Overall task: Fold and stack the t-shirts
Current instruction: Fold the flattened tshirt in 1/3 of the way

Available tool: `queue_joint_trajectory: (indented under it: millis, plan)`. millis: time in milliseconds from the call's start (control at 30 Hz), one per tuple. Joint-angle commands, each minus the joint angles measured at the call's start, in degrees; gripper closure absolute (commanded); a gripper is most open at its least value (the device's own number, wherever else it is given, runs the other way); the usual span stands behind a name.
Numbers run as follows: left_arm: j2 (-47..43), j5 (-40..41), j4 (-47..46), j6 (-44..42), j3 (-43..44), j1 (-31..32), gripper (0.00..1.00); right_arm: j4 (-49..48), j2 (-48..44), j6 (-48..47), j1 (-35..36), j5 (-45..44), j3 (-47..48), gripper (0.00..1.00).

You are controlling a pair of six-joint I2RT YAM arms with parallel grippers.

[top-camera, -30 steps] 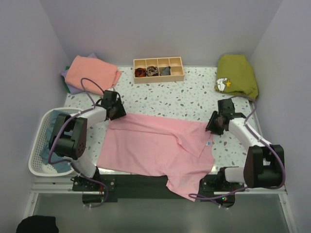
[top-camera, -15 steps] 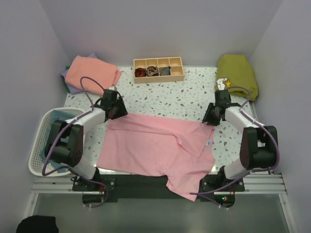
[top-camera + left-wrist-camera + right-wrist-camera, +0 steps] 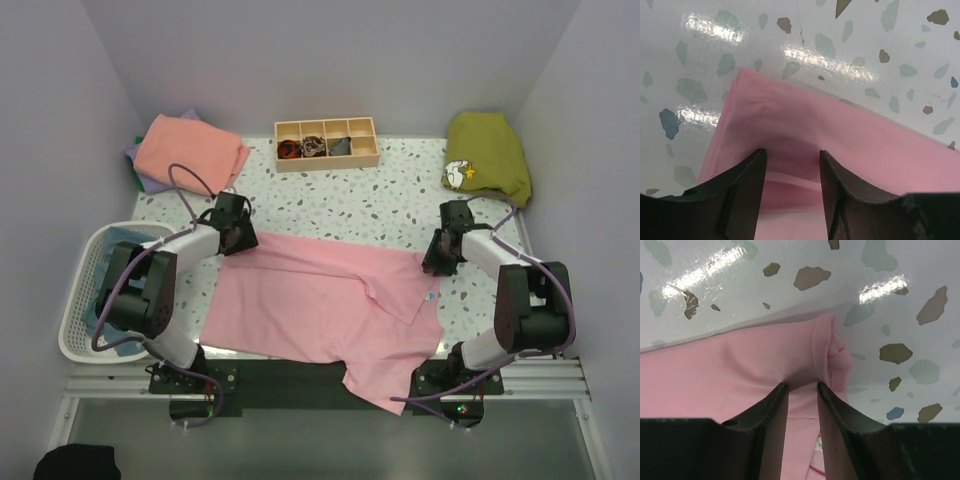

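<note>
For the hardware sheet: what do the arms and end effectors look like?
Left arm and right arm: white links, bulky black joint housings. A purple cable loops along each. Left end effector and right end effector: two black, tapered fingers each. No markings readable.

My right gripper (image 3: pixel 434 262) went out toward the far edge of the table half a second ago and has come back, now down on the far right corner of the pink t-shirt (image 3: pixel 310 300); the right arm's upper link still leans out to the right of its base, swung slightly farther forward than a second ago, with the forearm reaching away from me; my left gripper (image 3: pixel 238 238) has shifted slightly nearer and lower, onto the shirt's far left corner; its elbow has dropped a little toward the base.
</note>
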State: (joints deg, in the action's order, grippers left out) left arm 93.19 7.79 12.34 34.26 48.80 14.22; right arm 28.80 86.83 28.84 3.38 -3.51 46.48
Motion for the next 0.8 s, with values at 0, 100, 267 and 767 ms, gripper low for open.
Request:
queue_joint_trajectory:
  millis: [0, 100, 267, 767]
  plan:
    - [-0.5, 5.5, 1.0, -1.0, 0.2, 0.2, 0.48, -0.6, -2.7, -1.1, -0.1, -2.7, 1.8, 0.66]
    - [-3.0, 4.7, 0.3, -0.9, 0.2, 0.2, 0.48, -2.2, -5.3, -4.5, 0.1, 3.4, 3.3, 0.65]
    - [-7.1, -0.5, -1.0, -0.4, 0.6, 0.5, 0.47, -1.7, -8.3, -5.4, 0.1, 10.0, 5.2, 0.63]
    - [-0.6, -5.5, -2.1, 1.0, 0.3, 2.8, 0.48, -3.0, -1.4, -1.7, 0.2, 10.3, 1.1, 0.64]
